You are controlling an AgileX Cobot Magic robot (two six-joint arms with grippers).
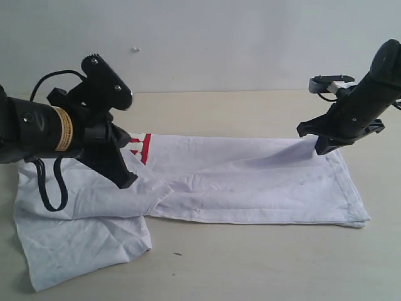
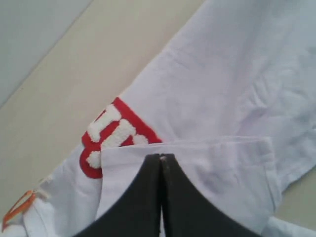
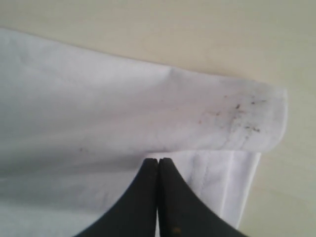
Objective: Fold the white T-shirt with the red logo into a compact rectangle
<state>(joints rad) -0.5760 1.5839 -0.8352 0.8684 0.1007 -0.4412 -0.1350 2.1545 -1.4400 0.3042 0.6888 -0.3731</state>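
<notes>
The white T-shirt lies across the table, folded lengthwise, with a sleeve section spread out at the front left. Its red logo peeks out by the left arm; in the left wrist view a white flap covers part of the red logo, and the orange neck tag shows. My left gripper is shut with its tips above that flap. My right gripper is shut at the shirt's far right edge, where the cloth rises in a small tent. Its jaws pinch the upper layer near the hem.
The beige table extends in front of and behind the shirt. A pale wall stands at the back. The left arm's black cable hangs over the cloth. Small dark specks mark the shirt's hem.
</notes>
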